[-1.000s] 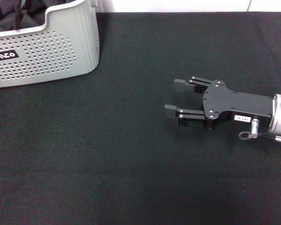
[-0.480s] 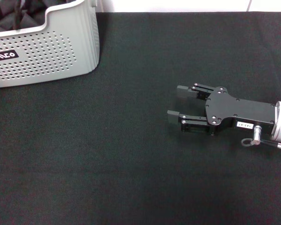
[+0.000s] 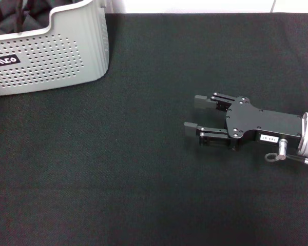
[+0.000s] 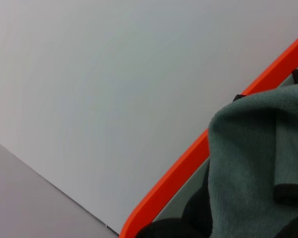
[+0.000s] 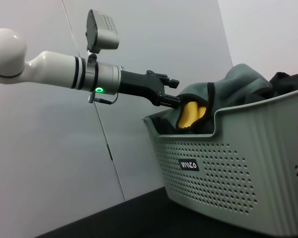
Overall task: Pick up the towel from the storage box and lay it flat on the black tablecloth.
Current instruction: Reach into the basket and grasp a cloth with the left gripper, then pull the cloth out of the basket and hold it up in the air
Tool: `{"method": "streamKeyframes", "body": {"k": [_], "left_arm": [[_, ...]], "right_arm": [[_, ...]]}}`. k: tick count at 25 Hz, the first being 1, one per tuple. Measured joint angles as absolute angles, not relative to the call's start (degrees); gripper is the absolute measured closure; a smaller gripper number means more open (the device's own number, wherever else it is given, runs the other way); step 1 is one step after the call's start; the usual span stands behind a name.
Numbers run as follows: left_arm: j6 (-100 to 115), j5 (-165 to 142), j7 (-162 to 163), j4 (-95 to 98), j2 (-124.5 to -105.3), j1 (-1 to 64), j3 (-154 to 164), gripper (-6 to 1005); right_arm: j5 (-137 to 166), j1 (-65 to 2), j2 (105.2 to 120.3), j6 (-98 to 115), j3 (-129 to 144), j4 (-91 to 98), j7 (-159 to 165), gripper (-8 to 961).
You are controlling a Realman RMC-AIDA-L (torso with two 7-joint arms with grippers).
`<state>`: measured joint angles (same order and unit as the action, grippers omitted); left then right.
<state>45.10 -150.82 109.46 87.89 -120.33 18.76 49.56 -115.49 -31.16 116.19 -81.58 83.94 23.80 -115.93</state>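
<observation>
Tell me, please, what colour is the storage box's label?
Black with white letters, on the storage box; clearest in the right wrist view.

1. My head camera looks down on the worktop's black tablecloth point(image 3: 143, 169).
2. My right wrist camera sits low, facing the storage box point(image 5: 238, 168), shared with the head view.
3. My left wrist camera is close against the towel point(image 4: 248, 163).

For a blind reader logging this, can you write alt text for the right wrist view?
The left end effector reaches over the rim of the storage box into the bunched towel, grey side up with yellow showing. The box sits on the black tablecloth.
</observation>
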Motion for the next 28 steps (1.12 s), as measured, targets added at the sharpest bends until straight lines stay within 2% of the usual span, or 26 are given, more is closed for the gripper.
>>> {"method": "streamKeyframes", "body": {"k": [4,9,18,22,28], "left_arm": [[45.09,-151.27,109.68,87.8,-120.29,18.77,49.8,249],[45.51,-151.64,109.79,87.8,-120.23,18.69,50.07,439],[46.27,-150.81,113.71,89.14,-120.11,18.26,50.27,664],[50.36,-146.5,114.29,91.87,-120.06,17.8,49.69,891],[54.65,-134.36,114.29,98.18,-120.05,14.64,49.65,989]], "right_arm": [[-115.49,-30.78,116.19,-81.82,83.88,23.73,-115.93,168],[-115.49,-30.68,116.19,-81.83,83.92,23.73,-115.96,168],[-115.49,-30.54,116.19,-82.17,83.93,23.73,-115.99,168],[-115.49,-30.29,116.19,-82.65,83.84,23.73,-116.01,168],[-116.78,-29.36,116.18,-84.68,83.67,23.72,-117.84,169]]}}
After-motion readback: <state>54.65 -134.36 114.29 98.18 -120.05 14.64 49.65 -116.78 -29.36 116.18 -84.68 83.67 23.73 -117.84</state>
